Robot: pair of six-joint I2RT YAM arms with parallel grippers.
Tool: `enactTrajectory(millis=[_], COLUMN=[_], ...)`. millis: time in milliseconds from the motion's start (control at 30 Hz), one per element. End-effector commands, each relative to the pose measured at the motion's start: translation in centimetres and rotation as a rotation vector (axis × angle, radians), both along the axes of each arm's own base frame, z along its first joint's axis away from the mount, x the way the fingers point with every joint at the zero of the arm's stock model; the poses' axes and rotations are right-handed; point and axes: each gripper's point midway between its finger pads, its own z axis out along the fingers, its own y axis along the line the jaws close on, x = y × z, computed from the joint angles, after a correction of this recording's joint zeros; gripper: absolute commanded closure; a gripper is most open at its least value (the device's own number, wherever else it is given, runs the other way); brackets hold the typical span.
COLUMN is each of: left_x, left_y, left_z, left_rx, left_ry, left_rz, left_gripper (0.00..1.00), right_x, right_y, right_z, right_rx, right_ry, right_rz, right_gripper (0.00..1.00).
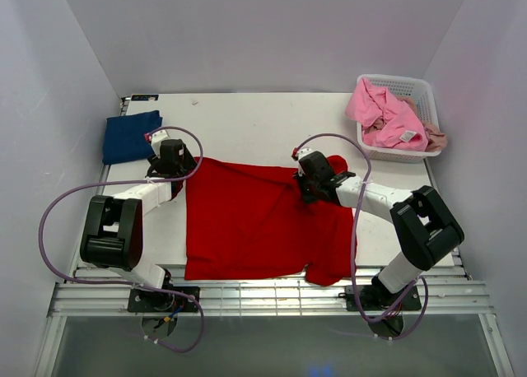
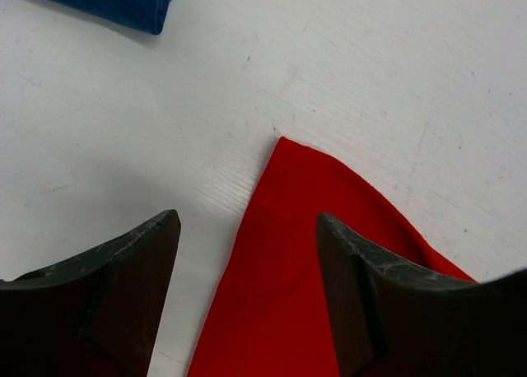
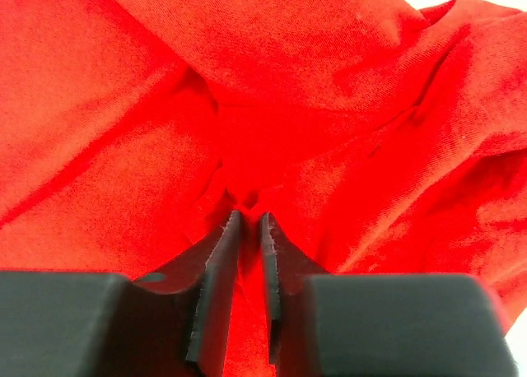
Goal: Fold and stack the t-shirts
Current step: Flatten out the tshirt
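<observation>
A bright red t-shirt (image 1: 247,221) lies spread across the middle of the table, its right part rumpled. My left gripper (image 1: 174,165) hovers over the shirt's far left corner (image 2: 288,253). In the left wrist view this gripper (image 2: 245,219) is open, with the corner lying flat between the fingers. My right gripper (image 1: 303,183) is at the shirt's upper right. In the right wrist view it (image 3: 249,216) is pinched on a gathered fold of the red cloth (image 3: 313,81). A folded navy blue t-shirt (image 1: 130,137) (image 2: 115,0) rests at the far left.
A white lattice basket (image 1: 420,93) stands at the far right corner with a pink t-shirt (image 1: 379,109) heaped in it and a beige one (image 1: 435,138) hanging over its rim. White walls close in the table on three sides.
</observation>
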Motion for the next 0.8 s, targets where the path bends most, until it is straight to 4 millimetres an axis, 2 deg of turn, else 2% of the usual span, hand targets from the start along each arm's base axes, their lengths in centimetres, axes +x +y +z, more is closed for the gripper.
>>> enactTrajectory(millis=[0, 100, 233, 333, 467, 567, 767], left_x=[0.0, 0.0, 0.1, 0.4, 1.3, 2.1, 4.1], left_y=[-0.1, 0.0, 0.1, 0.4, 0.0, -0.1, -0.8], left_z=[1.4, 1.5, 1.3, 1.0, 1.0, 0.0, -2.0], left_rx=[-0.013, -0.012, -0.004, 0.016, 0.008, 0.011, -0.007], left_ry=[-0.035, -0.037, -0.033, -0.017, -0.03, -0.002, 0.028], left_rz=[-0.003, -0.002, 0.002, 0.015, -0.001, -0.001, -0.028], left_gripper=[0.23, 0.23, 0.23, 0.23, 0.23, 0.23, 0.24], right_x=[0.1, 0.0, 0.0, 0.6, 1.7, 2.0, 2.4], right_y=[-0.1, -0.1, -0.6, -1.3, -2.6, -3.3, -4.5], right_z=[0.9, 0.9, 1.2, 2.9, 6.4, 7.8, 9.1], right_rx=[0.006, 0.008, 0.003, -0.002, 0.004, 0.009, 0.026], right_ry=[-0.021, -0.022, -0.036, -0.088, -0.149, -0.175, -0.208], right_rz=[-0.014, -0.013, -0.027, -0.066, -0.106, -0.12, -0.154], right_gripper=[0.82, 0.92, 0.92, 0.92, 0.92, 0.92, 0.92])
